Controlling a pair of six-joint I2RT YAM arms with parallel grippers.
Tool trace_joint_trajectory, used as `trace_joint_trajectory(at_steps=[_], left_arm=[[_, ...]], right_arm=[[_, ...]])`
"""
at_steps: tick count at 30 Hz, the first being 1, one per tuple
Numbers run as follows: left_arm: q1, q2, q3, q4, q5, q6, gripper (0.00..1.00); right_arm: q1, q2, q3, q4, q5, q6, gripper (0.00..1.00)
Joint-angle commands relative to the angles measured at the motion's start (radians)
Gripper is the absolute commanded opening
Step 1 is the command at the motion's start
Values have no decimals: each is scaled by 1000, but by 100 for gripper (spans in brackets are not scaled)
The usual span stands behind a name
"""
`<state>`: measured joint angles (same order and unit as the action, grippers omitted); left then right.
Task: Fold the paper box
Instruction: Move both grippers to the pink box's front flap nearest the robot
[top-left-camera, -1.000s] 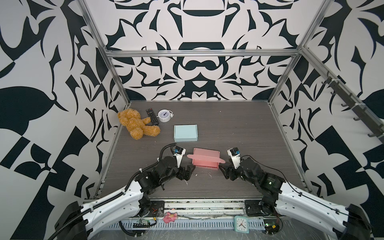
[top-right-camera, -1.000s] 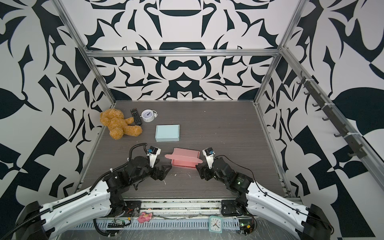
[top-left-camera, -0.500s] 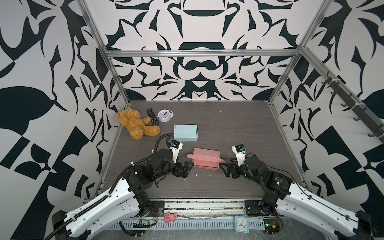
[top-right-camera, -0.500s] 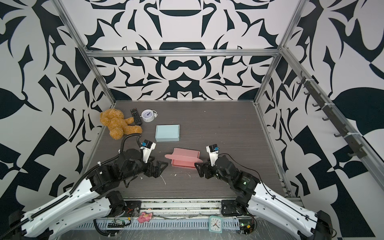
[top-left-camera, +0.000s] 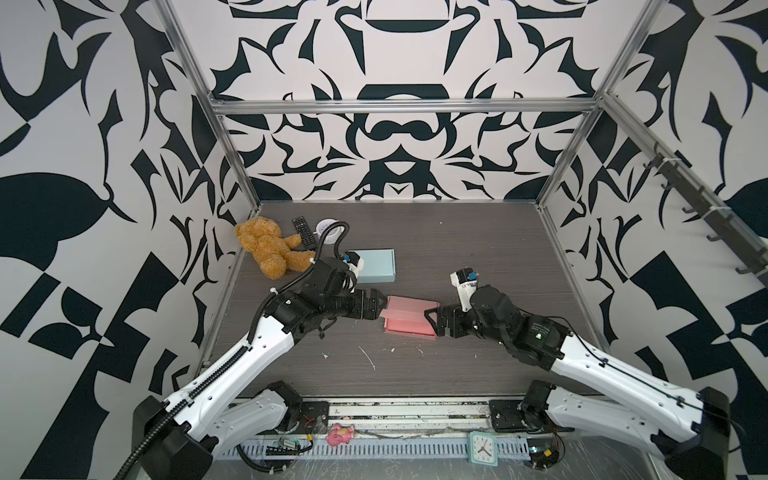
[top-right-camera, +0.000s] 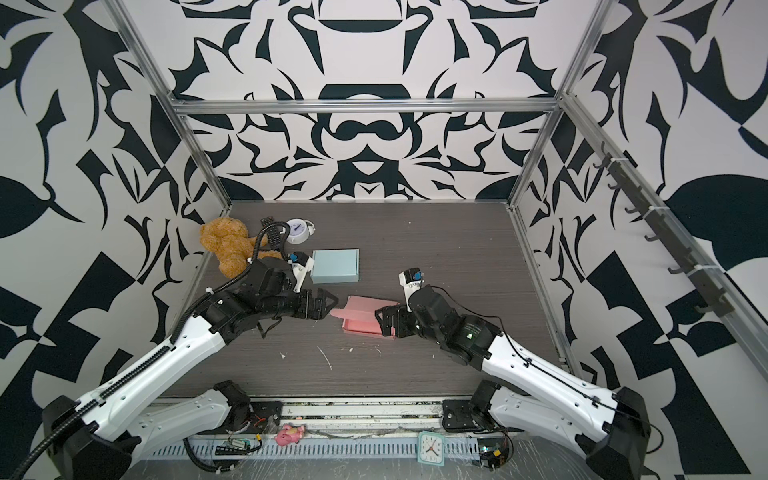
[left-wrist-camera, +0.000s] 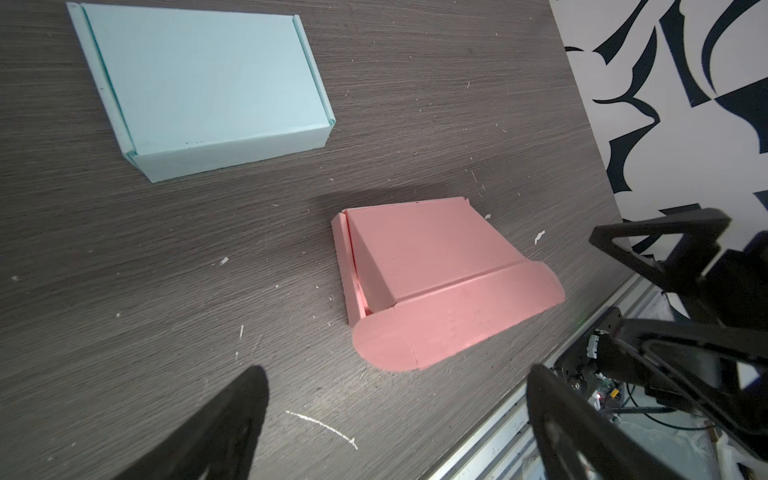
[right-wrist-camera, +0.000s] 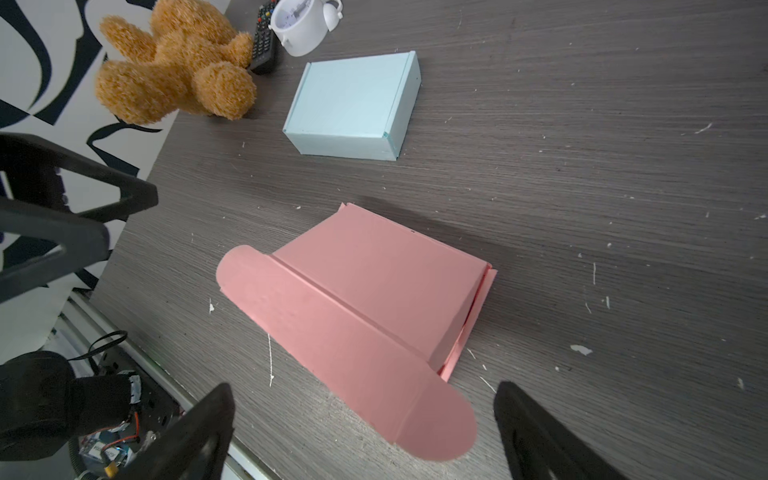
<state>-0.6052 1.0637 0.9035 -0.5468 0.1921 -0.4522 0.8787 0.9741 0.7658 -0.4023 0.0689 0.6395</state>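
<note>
The pink paper box (top-left-camera: 409, 318) (top-right-camera: 363, 318) lies on the table at front centre. Its lid is partly raised and a long flap with rounded ends (right-wrist-camera: 353, 353) (left-wrist-camera: 457, 320) sticks out loose. My left gripper (top-left-camera: 380, 307) (top-right-camera: 330, 308) is open at the box's left end, just short of it, with nothing between its fingers (left-wrist-camera: 397, 378). My right gripper (top-left-camera: 432, 322) (top-right-camera: 384, 323) is open at the box's right end. In the right wrist view one rounded flap end shows between the wide-apart fingers (right-wrist-camera: 363, 390); I cannot tell if they touch it.
A folded light blue box (top-left-camera: 374, 266) (top-right-camera: 334, 266) (left-wrist-camera: 199, 83) (right-wrist-camera: 353, 104) sits just behind the left gripper. A brown teddy bear (top-left-camera: 270, 247), a black remote (top-left-camera: 303, 232) and a white alarm clock (top-left-camera: 326, 228) lie at the back left. Metal rail (top-left-camera: 415, 409) runs along the table's front edge.
Both arms have swung from the box's front corners up to its two ends. The right gripper's fingers have spread wider. The box has not moved.
</note>
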Motion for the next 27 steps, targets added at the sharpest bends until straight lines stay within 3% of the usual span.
trace_joint_trajectory(at_steps=[1, 8, 13, 22, 27], left_arm=[[36, 38, 34, 20, 108, 31, 99], [72, 120, 69, 27, 141, 55, 99], [75, 168, 84, 51, 160, 57, 99], [78, 269, 82, 86, 175, 47, 100], [78, 292, 68, 108, 185, 30, 94]], right_arm=[[-9, 42, 76, -16, 25, -15, 99], [-84, 107, 110, -11, 11, -33, 99], [-149, 165, 111, 10, -91, -42, 99], [-159, 235, 112, 16, -103, -64, 99], [-159, 264, 104, 21, -112, -67, 99]])
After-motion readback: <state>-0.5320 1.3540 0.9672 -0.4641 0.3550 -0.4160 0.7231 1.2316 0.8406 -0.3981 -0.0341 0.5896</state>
